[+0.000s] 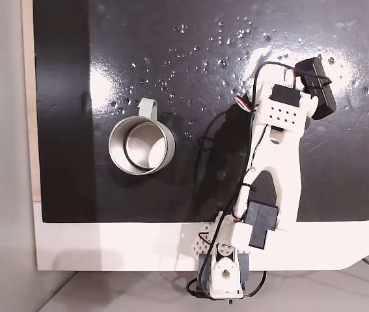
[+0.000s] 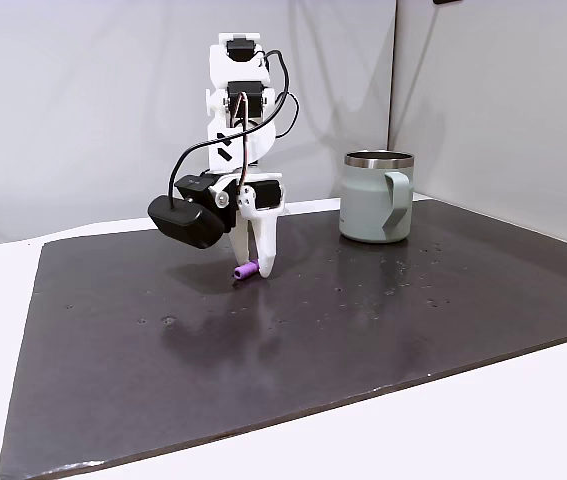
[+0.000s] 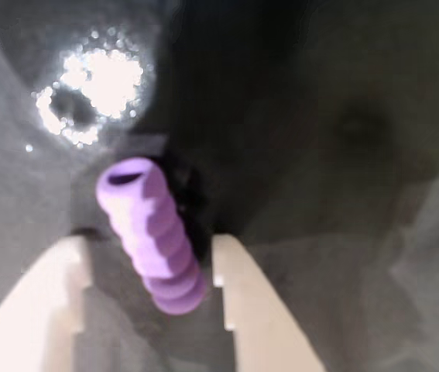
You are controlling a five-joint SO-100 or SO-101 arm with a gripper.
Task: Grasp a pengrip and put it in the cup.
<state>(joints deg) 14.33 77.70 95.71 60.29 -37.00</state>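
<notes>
The pengrip (image 3: 151,232), a short light-purple ribbed tube, lies on the dark mat between my two white fingers in the wrist view. My gripper (image 3: 149,242) straddles it and is still open: a gap shows on the left side, while the right finger (image 3: 238,294) is close against it. In a fixed view my gripper (image 2: 253,268) points straight down at the mat with the pengrip (image 2: 246,270) at its tips. The silver cup (image 2: 376,197) stands upright well to the right there. From above, the cup (image 1: 138,146) sits left of my arm (image 1: 282,117), its handle toward the back.
Small water droplets (image 1: 223,39) dot the black mat (image 1: 60,130) toward the far side. The mat lies on a white table (image 1: 106,247). A black wrist camera (image 1: 317,84) sticks out beside the wrist. A wall stands behind the cup.
</notes>
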